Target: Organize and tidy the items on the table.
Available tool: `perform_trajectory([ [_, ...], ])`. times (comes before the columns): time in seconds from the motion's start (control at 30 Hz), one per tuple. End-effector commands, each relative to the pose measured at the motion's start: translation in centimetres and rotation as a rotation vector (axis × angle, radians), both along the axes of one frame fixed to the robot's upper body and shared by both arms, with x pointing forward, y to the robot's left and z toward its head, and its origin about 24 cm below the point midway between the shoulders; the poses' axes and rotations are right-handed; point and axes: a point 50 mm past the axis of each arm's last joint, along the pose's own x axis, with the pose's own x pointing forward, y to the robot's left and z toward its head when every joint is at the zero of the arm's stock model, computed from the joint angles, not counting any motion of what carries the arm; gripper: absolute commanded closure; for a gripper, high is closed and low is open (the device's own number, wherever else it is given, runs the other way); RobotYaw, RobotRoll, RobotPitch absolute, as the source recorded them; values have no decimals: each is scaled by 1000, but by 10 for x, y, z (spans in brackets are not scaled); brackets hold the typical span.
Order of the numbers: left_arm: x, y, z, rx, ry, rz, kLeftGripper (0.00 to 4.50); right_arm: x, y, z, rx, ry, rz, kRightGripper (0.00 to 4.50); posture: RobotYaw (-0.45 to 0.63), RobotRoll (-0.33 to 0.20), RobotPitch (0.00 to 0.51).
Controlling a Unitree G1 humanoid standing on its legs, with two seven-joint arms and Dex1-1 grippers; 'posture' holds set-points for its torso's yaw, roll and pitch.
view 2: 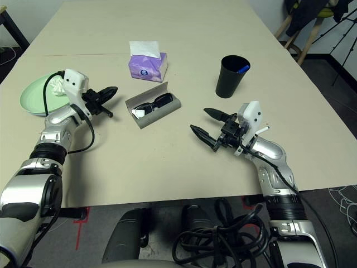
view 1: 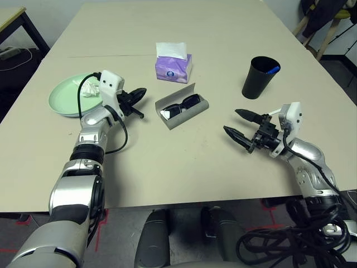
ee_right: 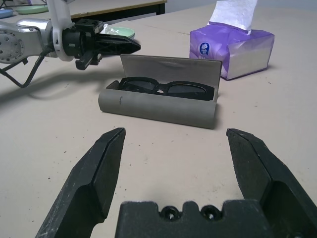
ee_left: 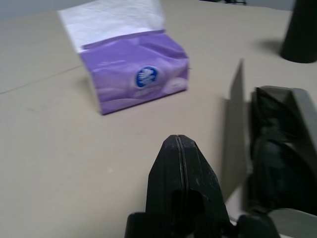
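Head stereo pair high above table (view 1: pixel 223 56); low wrist views sharing glasses case (ee_right: pixel 158 106).

Around your work surface you see a dark grey floor (view 1: pixel 346 72) on the far right side, where pale wooden legs (view 1: pixel 312 28) of some piece of furniture stand with dark fabric (view 1: pixel 321 11) draped above them. At the far left there is a second table with a yellowish top and black frame (view 1: pixel 17 22), with a white power strip (view 1: pixel 10 53) lying on the floor under it. Near the front edge, red tape marks (view 1: pixel 22 220) show on the floor. Lighting is even and soft.
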Motion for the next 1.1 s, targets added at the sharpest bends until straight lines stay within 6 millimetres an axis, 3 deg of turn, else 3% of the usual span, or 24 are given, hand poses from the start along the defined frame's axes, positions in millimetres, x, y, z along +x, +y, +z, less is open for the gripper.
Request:
perform_trajectory([
  [0.03,-6,-13,-7,10,31,-117,4455,-2,-5,-1,2,-4,-17,0,78,0,127],
  [0.3,-25,-24,-21,40,114,-288,4455,-1,-8,0,-2,-14,-34,0,74,0,124],
  [0.77,-38,-21,-40,200,241,-346,4455,2,-11,12,-7,-55,-49,0,59,0,118],
  [0.9,-35,-22,-35,198,215,-338,4455,2,-11,13,-9,-56,-50,0,56,0,117],
  [1.03,-31,-26,-12,70,122,-357,4455,2,-12,12,-19,-53,-56,0,55,0,115],
  [1.1,-31,-28,-4,27,104,-369,4103,2,-13,12,-21,-52,-57,0,56,0,115],
])
